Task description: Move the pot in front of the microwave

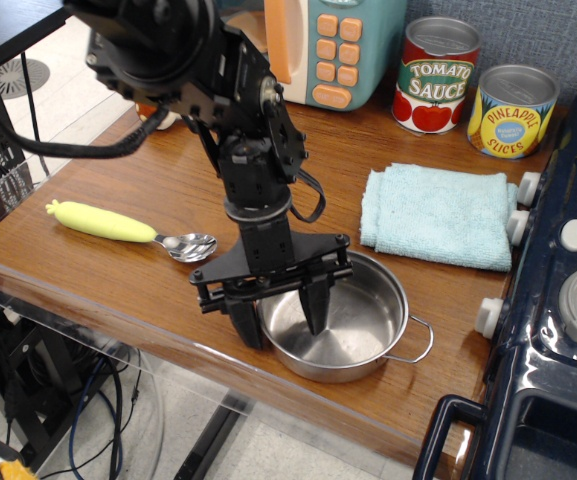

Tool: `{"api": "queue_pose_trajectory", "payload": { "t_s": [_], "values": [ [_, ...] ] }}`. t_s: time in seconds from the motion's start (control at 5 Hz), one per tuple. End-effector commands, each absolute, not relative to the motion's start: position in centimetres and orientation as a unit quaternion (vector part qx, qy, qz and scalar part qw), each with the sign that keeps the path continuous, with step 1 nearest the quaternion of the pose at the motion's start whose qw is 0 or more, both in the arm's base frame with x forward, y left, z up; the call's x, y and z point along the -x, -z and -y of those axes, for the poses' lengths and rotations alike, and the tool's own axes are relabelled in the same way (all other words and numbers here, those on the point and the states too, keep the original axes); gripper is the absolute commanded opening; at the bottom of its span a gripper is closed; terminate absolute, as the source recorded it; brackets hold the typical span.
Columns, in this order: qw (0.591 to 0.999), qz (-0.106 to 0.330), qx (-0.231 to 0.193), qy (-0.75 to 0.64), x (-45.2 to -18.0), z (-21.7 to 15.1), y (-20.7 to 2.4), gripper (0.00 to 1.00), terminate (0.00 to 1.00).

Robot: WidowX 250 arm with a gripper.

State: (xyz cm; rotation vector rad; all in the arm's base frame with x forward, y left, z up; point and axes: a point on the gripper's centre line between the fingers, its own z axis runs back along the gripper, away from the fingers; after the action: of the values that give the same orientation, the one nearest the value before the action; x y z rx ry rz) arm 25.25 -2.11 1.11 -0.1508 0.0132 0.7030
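The shiny steel pot [353, 325] sits near the front edge of the wooden table, right of centre. My gripper [280, 322] is open and low over the pot's left rim: one finger is outside the rim on the left, the other is down inside the pot. The pot's left loop handle is hidden behind the gripper; the right handle shows. The teal microwave [336, 45] with orange buttons stands at the back of the table, well behind the pot.
A spoon with a yellow handle [128, 228] lies at the left. A folded light-blue cloth [438, 213] lies right of centre. A tomato sauce can [436, 75] and a pineapple can [511, 110] stand at the back right. A dark blue toy stove [558, 300] fills the right side.
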Motion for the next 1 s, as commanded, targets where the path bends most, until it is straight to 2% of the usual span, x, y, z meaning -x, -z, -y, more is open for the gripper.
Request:
{"api": "queue_pose_trajectory", "payload": {
  "t_s": [0.0, 0.4, 0.6, 0.8],
  "values": [
    [0.938, 0.009, 0.088, -0.335, -25.7, 2.1, -1.4, 0.00, 0.00],
    [0.938, 0.020, 0.101, -0.330, -25.5, 1.5, -2.9, 0.00, 0.00],
    [0.936, 0.032, 0.112, -0.331, -25.3, 1.0, -4.7, 0.00, 0.00],
    [0.927, 0.033, 0.130, -0.351, -25.4, 0.1, -7.8, 0.00, 0.00]
  ]
}}
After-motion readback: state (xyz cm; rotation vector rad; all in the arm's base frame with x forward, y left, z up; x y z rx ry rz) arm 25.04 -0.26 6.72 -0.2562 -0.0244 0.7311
